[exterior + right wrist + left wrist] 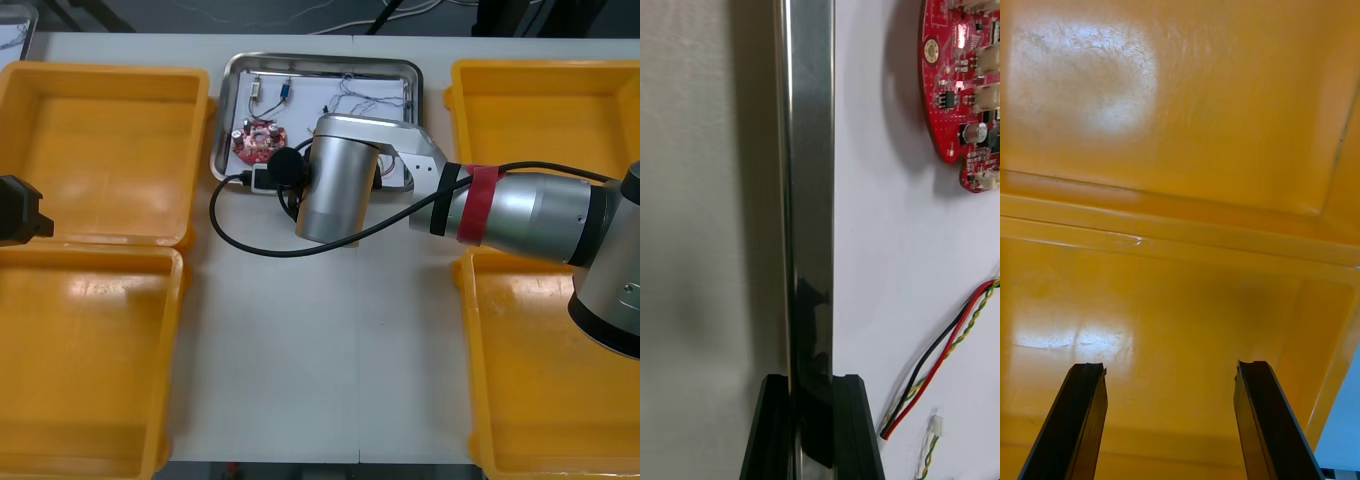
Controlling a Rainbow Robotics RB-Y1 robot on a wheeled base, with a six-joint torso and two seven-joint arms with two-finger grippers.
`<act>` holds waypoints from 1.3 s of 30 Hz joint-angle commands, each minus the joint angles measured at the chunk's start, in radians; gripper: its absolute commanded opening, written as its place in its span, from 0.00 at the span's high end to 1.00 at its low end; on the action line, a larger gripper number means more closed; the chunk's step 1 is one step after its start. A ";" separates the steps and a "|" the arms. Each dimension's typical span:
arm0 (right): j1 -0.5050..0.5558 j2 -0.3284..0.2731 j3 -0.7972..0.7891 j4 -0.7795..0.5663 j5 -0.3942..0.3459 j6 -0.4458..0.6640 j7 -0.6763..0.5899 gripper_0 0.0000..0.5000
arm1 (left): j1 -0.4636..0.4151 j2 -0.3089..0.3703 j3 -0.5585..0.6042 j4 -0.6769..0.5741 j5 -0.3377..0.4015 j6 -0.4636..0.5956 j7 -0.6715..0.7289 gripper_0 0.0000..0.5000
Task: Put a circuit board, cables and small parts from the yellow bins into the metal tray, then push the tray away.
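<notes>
Between the black fingers (775, 420) of the right gripper (811, 379) the shiny near rim of the tray (809, 187) is seen. One finger is set outside it, over the table (700, 225), and the other inside, over the white floor. The jaws are closed to the rim's width and appear clamped on it. The rim's long axis is laid left to right and runs straight out from the fingertips, so the body of the tray lies wholly to the far side of the jaws. A push away would therefore be made across the rim, not along it, and it is judged that the grip must be held square or the tray may be swung round. Just inside the rim, a red circuit board (959, 82) is found toward the tray's near left corner. A red and yellow cable (955, 337), run with a black one, is laid closer to the fingers but apart from them. Farther in, small parts (258, 92) and thin cables (360, 95) are spread along the far side. From above, the tray is seen at the far middle of the table, between the yellow bins (110, 140) and close to the far edge, so little room for travel is judged to be left. The right arm is stretched in from the right and is much the nearer one. The left gripper (1169, 367) is held over the left bins, well apart from the tray, its jaws wide apart with nothing between them. The bins are seen bare, so loading is judged done and the push to be the step in hand.
</notes>
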 commanded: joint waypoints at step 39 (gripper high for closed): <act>-0.056 -0.030 -0.046 0.124 0.076 -0.201 0.094 0.00 | 0.013 0.031 0.035 -0.017 -0.004 0.007 -0.077 0.00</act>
